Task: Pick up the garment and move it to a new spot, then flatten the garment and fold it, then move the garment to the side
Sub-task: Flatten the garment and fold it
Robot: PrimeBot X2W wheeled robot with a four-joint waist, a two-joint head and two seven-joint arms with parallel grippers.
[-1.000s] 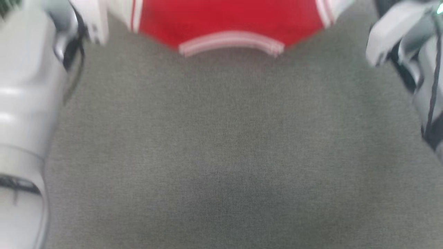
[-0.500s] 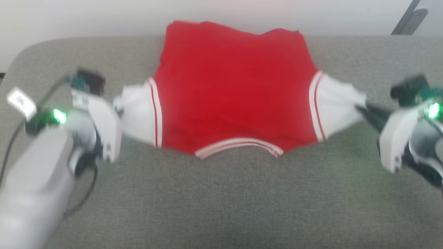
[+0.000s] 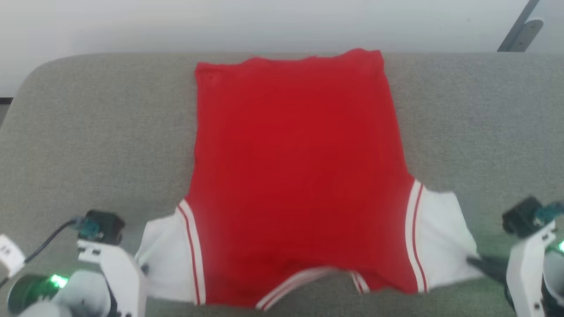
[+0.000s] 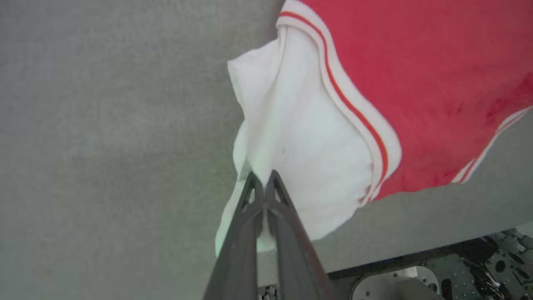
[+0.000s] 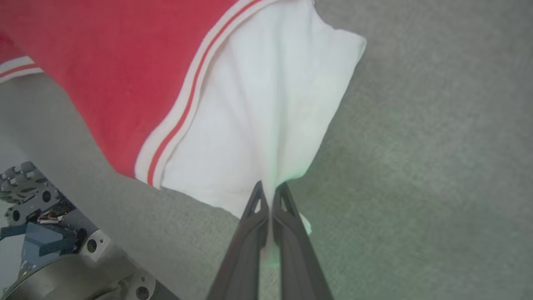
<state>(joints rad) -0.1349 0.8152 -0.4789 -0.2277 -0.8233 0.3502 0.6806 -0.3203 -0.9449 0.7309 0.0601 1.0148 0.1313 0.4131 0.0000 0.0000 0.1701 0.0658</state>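
Observation:
The garment (image 3: 295, 154), a red jersey, lies spread on the grey cushioned surface (image 3: 88, 141), plain red side up, with its collar trim toward me. White panels with striped trim stick out at its two near corners. My left gripper (image 3: 144, 267) is shut on the left white panel (image 4: 300, 137), fingertips (image 4: 254, 187) pinching a fold of it. My right gripper (image 3: 478, 263) is shut on the right white panel (image 5: 266, 108), whose cloth gathers at the fingertips (image 5: 258, 196). Both panels are bunched at the fingertips.
The grey surface ends at a pale wall behind the jersey's hem. A dark slanted bar (image 3: 522, 28) stands at the back right. My own base (image 4: 437, 275) (image 5: 50, 241) shows below the surface's near edge in the wrist views.
The head camera tilted up from the bare cushion. Over the last half second both grippers drew back toward me, pulling the jersey nearer and stretching it out long and flat.

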